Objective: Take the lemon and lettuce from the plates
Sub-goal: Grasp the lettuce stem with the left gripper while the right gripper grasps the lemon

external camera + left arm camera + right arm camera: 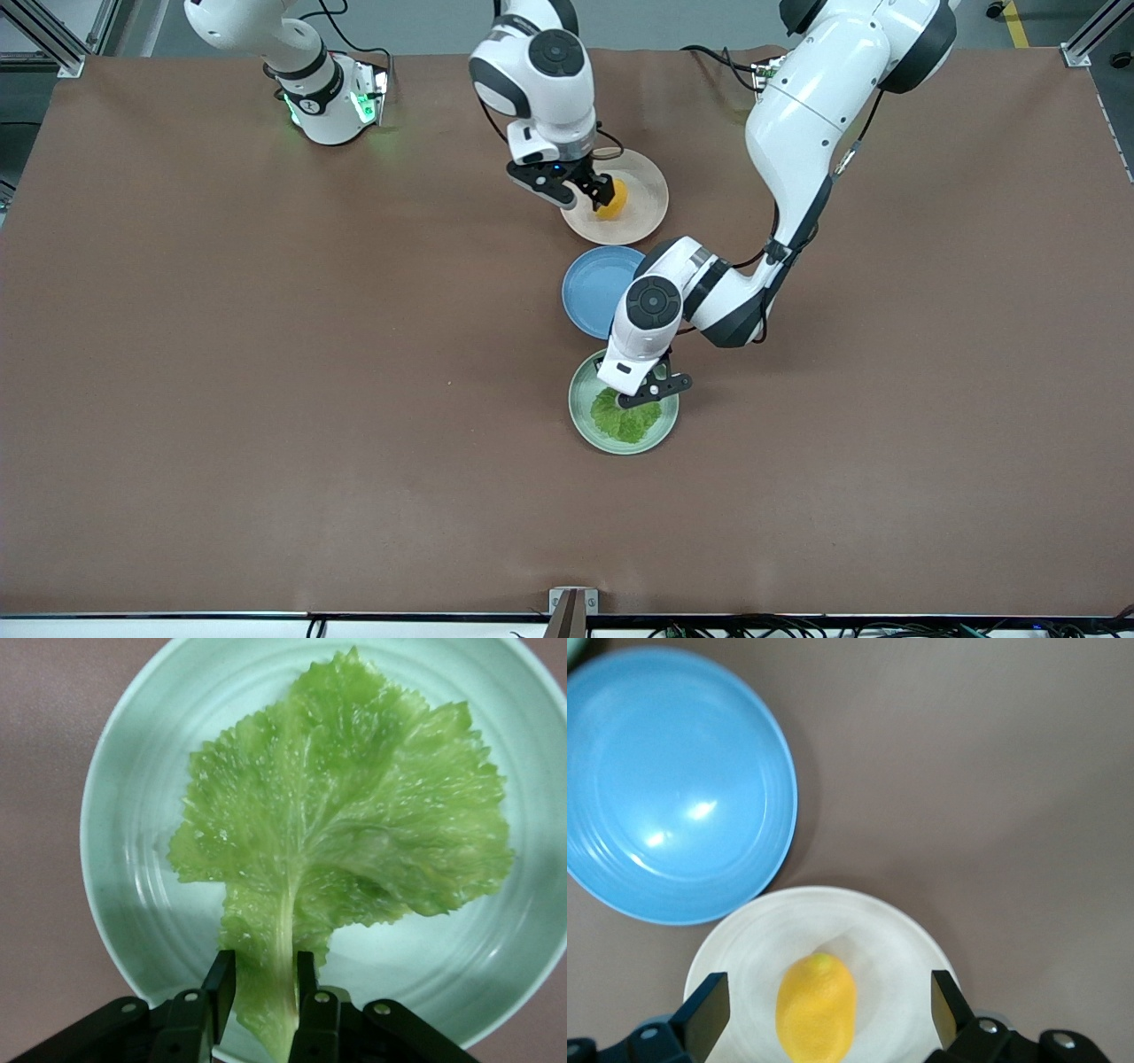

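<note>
The left tool (259, 992) sits low over the mint-green plate (133, 771), fingers narrowed on either side of the lettuce (345, 815) stem and seemingly pinching it, so a good pick here probably means a firm grip on that pale rib and a straight lift to avoid tearing the leaf. The right tool (828, 1010) hangs wide open over the beige-pink plate (895, 930), its fingers straddling the lemon (817, 1005) without touching, and should centre before closing since the fruit may roll. A blue plate (589, 288) lies between the two on the brown desk (266, 399).
</note>
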Tool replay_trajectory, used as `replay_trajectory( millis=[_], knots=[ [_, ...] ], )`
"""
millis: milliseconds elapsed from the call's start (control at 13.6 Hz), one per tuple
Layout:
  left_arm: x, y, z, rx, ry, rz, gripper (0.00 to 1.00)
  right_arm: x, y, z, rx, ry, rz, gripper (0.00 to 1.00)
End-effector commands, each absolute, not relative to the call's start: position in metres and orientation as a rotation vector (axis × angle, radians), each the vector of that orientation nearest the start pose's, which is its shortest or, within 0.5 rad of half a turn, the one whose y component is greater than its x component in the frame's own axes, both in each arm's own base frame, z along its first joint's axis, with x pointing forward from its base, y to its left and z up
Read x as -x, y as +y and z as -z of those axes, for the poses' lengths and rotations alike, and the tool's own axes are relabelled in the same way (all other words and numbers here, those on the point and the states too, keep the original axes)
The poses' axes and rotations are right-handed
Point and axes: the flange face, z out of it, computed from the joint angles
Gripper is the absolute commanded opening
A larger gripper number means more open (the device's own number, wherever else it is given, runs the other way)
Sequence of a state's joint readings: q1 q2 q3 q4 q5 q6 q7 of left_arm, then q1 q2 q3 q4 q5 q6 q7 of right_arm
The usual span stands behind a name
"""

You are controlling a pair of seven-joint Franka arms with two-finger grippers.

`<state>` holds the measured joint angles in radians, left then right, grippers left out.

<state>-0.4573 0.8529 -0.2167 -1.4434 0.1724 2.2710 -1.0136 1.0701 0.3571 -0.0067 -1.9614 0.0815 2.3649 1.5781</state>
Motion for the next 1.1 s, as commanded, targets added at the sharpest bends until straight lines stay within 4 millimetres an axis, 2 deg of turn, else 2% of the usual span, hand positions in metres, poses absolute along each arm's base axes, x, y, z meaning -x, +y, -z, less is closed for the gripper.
replay_trajectory(
  millis=[0, 73, 294, 441, 588, 661, 808, 881, 955, 1028],
  knots=[
    [-0.583, -0.432, -0.185, 3.113, -0.432, -0.003, 0.16, -0.290, 0.576, -0.277, 2.963, 0.845, -0.054, 1.00],
    [-0.584, -0.431, -0.186, 3.114, -0.428, 0.005, 0.07, -0.285, 0.584, -0.272, 2.965, 0.840, -0.054, 1.00],
    [-0.586, -0.433, -0.200, 3.123, -0.432, 0.029, 0.01, -0.275, 0.599, -0.252, 2.985, 0.828, -0.054, 1.00],
    [-0.590, -0.434, -0.224, 3.137, -0.440, 0.070, 0.01, -0.258, 0.604, -0.231, 3.028, 0.793, -0.054, 1.00],
    [-0.599, -0.426, -0.263, 3.148, -0.462, 0.126, 0.01, -0.254, 0.604, -0.217, 3.050, 0.790, -0.056, 0.99],
    [-0.603, -0.418, -0.288, 3.142, -0.470, 0.144, 0.01, -0.253, 0.604, -0.213, 3.055, 0.793, -0.059, 0.97],
    [-0.611, -0.392, -0.324, 3.111, -0.513, 0.148, 0.01, -0.254, 0.605, -0.209, 3.050, 0.819, -0.059, 0.95],
    [-0.621, -0.361, -0.340, 3.090, -0.565, 0.149, 0.01, -0.254, 0.606, -0.210, 3.045, 0.827, -0.058, 0.91],
    [-0.628, -0.333, -0.350, 3.083, -0.587, 0.153, 0.01, -0.255, 0.607, -0.210, 3.044, 0.825, -0.056, 0.81],
    [-0.631, -0.317, -0.356, 3.084, -0.541, 0.156, 0.01, -0.254, 0.606, -0.210, 3.047, 0.826, -0.057, 0.67]
  ],
)
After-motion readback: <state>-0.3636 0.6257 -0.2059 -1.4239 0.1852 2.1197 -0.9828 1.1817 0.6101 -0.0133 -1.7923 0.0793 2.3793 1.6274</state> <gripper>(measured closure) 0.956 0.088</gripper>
